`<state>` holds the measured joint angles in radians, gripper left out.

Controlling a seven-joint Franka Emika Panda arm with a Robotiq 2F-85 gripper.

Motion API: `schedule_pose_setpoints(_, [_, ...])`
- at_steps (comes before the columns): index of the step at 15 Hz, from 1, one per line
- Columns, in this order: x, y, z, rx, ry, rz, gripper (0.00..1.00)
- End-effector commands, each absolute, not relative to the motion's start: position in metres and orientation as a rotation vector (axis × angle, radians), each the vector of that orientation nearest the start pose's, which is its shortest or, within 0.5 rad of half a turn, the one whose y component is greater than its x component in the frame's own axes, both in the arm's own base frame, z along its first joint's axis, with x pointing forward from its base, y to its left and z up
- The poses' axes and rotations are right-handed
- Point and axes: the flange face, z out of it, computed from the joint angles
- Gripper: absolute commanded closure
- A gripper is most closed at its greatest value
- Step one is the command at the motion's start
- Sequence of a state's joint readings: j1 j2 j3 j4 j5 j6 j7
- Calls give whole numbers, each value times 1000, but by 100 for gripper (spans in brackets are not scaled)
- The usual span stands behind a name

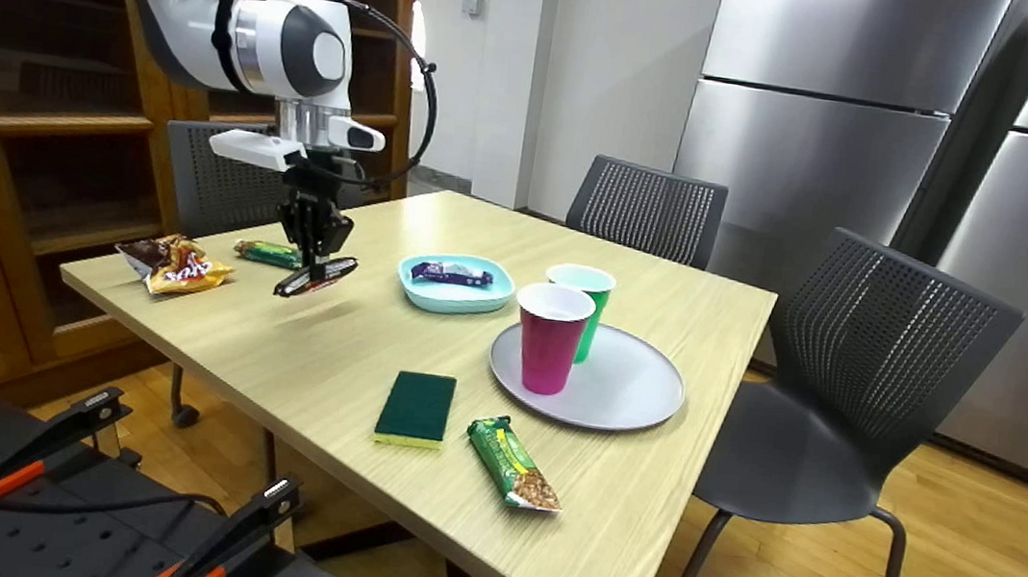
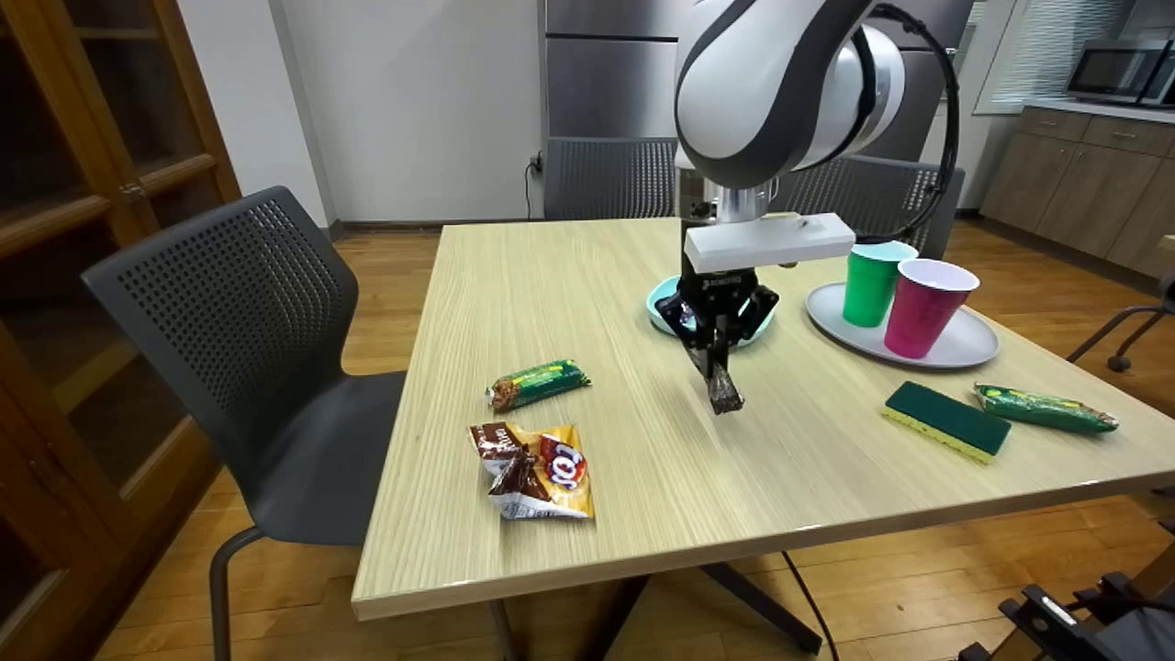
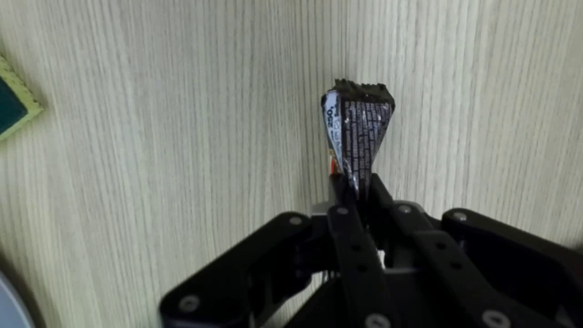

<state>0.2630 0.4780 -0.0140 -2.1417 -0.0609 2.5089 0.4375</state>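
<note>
Up close, gripper [image 3: 357,187], jaws nearly together, pinching dark-wrapped bar [image 3: 364,132] above tabletop [image 1: 430,342]. Near it, pale-blue dish [image 1: 450,302] bearing purple-wrapped bar [image 1: 451,274]. Farther off, grey plate [image 1: 634,380] with pink cup [image 1: 548,351], green cup [image 1: 602,303]. Beyond, chair [image 1: 647,209], steel refrigerator [image 1: 804,167].

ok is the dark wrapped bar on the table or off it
Off: an exterior view shows the gripper pinching the bar above its separate shadow.

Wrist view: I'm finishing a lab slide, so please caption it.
Gripper pinching a dark-wrapped bar above a wood-grain table, a green-and-yellow sponge partly showing at the left edge.
</note>
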Motion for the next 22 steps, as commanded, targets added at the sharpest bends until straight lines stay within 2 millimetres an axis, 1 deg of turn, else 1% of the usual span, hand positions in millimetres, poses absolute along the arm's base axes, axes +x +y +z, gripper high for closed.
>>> schedule_pose_setpoints(1, [548,128,203,-3148,394,152,97])
schedule_pose_setpoints(2, [551,126,208,-3129,447,150,97])
schedule_pose_setpoints(4, [560,114,219,-3082,558,148,97])
schedule_pose_setpoints(7, [580,86,233,-2979,744,155,97])
schedule_pose_setpoints(11, [605,50,243,-2854,923,162,97])
schedule_pose_setpoints(13, [617,35,246,-2809,983,159,97])
schedule_pose_setpoints(16, [635,20,246,-2771,1052,150,97])
schedule_pose_setpoints(18, [647,11,242,-2751,1108,151,97])
schedule_pose_setpoints(20, [662,5,232,-2748,1141,153,97])
schedule_pose_setpoints(22, [674,0,221,-2764,1133,151,97])
